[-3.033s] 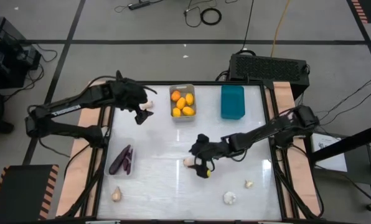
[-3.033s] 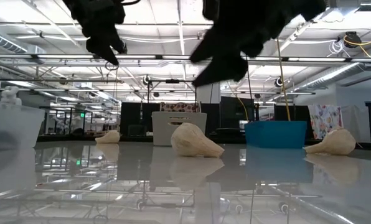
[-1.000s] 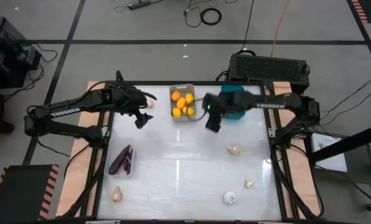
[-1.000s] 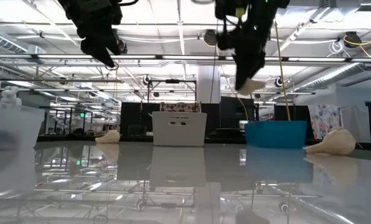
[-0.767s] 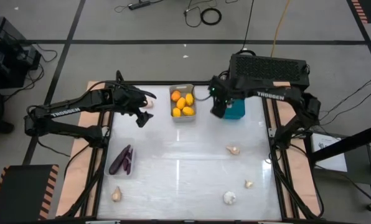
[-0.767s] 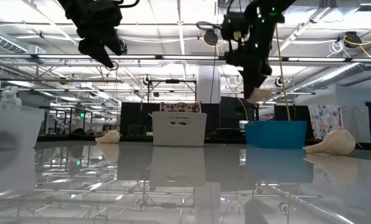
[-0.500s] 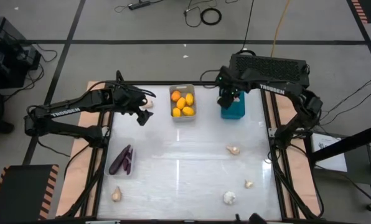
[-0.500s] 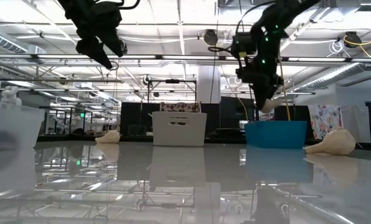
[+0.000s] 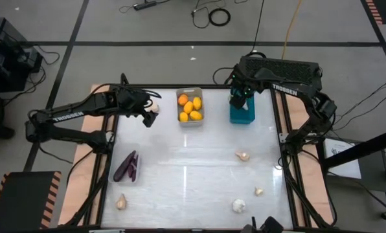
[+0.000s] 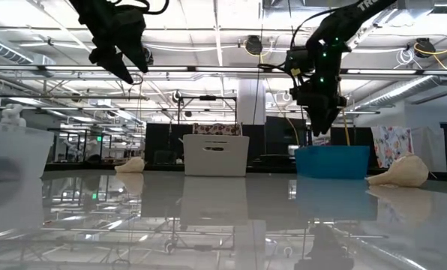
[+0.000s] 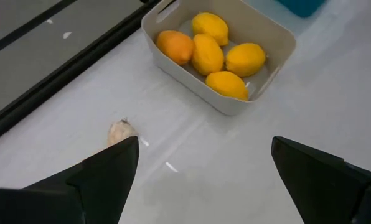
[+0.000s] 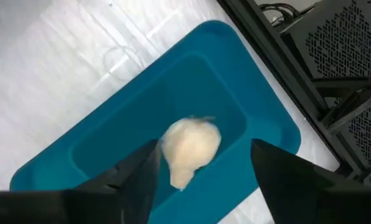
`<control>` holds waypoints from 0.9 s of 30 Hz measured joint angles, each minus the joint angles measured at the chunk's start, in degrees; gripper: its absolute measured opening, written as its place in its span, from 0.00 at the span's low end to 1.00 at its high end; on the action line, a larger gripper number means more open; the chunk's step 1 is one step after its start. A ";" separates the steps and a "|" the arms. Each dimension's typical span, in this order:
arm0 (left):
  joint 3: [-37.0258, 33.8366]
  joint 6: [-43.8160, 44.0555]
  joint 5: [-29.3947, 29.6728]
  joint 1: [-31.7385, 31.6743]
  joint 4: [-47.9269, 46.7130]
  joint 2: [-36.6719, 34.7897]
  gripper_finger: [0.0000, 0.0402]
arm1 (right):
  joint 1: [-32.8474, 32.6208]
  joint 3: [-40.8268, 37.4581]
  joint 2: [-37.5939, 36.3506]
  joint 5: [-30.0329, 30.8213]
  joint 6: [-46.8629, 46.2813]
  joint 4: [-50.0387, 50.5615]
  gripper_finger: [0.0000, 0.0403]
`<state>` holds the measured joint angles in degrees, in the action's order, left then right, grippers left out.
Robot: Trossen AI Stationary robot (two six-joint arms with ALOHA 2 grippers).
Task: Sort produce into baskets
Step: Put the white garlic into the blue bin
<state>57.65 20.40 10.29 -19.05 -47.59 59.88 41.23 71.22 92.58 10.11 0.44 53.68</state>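
My right gripper (image 9: 239,98) hangs open over the teal basket (image 9: 242,111) at the far right. In the right wrist view a cream garlic bulb (image 12: 190,147) shows between its fingers, inside the teal basket (image 12: 111,143). I cannot tell if it rests on the floor. My left gripper (image 9: 149,115) is open and empty above the far left of the table, beside a garlic bulb (image 11: 121,132). The grey basket (image 9: 190,107) holds several yellow and orange fruits (image 11: 218,53). Purple eggplants (image 9: 127,166) lie in the clear basket at the left.
Loose garlic bulbs lie on the table at the right (image 9: 243,156), near right (image 9: 259,191) (image 9: 238,206) and near left (image 9: 121,202). A black vented box (image 9: 280,70) stands behind the teal basket. The table's middle (image 9: 186,168) is bare.
My right gripper has carried a garlic bulb toward the table's right and far edges, from the middle of the table to above the teal basket. In the low view the bulb hung at its fingertips half a second ago and no longer shows there.
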 joint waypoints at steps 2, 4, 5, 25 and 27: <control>0.00 -1.83 -2.05 -1.17 -0.34 0.00 0.93 | -0.04 0.47 0.00 -0.08 -0.78 1.34 0.63; 0.00 -3.87 -3.94 -2.65 -0.85 0.00 0.93 | -0.04 1.15 0.00 -1.35 -1.58 3.22 0.65; 0.00 -4.58 -4.20 -3.51 -1.19 0.05 0.93 | -0.04 1.53 0.00 -2.75 -2.33 4.10 0.65; 0.09 -21.26 -11.07 -23.40 7.53 27.66 0.93 | -19.17 3.46 -14.27 -18.80 -27.15 -0.82 0.64; 0.09 -21.38 -11.35 -24.06 7.57 30.49 0.93 | -22.67 3.47 -15.62 -17.01 -29.69 -3.15 0.64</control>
<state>57.74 -0.98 -1.06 -43.11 -40.02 90.36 18.56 74.69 76.96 -6.90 -29.24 50.53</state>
